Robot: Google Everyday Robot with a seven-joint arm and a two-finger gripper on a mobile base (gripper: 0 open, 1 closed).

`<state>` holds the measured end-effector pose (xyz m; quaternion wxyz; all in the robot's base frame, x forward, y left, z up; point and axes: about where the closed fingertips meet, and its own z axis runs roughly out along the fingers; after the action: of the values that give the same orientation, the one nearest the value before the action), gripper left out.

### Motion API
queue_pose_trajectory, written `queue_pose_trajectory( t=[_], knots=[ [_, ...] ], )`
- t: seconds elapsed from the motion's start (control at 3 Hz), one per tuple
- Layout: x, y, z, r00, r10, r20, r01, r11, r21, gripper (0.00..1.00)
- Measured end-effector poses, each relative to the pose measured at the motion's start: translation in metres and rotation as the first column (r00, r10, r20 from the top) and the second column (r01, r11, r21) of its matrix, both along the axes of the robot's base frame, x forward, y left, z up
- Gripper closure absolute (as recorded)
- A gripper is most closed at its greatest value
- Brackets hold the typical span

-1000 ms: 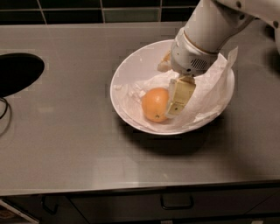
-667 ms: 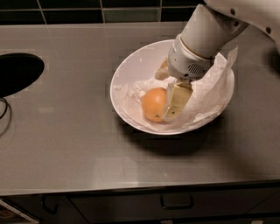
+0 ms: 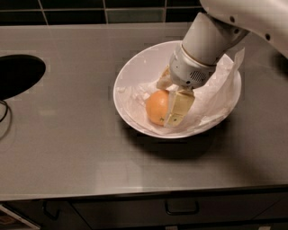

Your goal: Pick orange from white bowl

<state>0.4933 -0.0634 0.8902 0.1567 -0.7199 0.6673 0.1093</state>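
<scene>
A white bowl (image 3: 137,67) is seen standing on a grey desk (image 3: 67,139), right of the middle and towards the back. The bowl is lined with crumpled white paper (image 3: 216,92), one corner of which is raised above the rim on the right. The orange (image 3: 155,107) is found inside the bowl, resting on the paper in the left half, near the front wall.

The end effector (image 3: 167,104) is lowered into the bowl from the upper right, carried by a thick white arm (image 3: 209,38). It is held open: its two pale fingers (image 3: 181,107) are kept apart, one placed against the right side of the orange, the other seen behind it, at the upper right of the fruit. The orange is thus partly bracketed by them. Whether it is pressed by either finger cannot be told, and the fruit is seated on the paper, not lifted.

A dark oval opening (image 3: 18,74) is set into the desk at the left edge, well apart from the bowl, and a thin black cable (image 3: 5,117) is seen just below it. Dark tiles (image 3: 90,9) are seen along the back, and a drawer handle (image 3: 181,207) is fitted below the front edge.
</scene>
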Motion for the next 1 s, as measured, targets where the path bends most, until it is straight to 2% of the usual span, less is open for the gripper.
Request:
queue_pose_trajectory(
  t=[0.33,1.0],
  knots=[
    [-0.0006,0.0067,-0.0076,0.9997,0.017,-0.016,-0.017,1.000,0.000,0.26],
    [0.0054,0.0123,-0.0118,0.9999,0.003,0.010,-0.003,1.000,0.004,0.27]
  ],
)
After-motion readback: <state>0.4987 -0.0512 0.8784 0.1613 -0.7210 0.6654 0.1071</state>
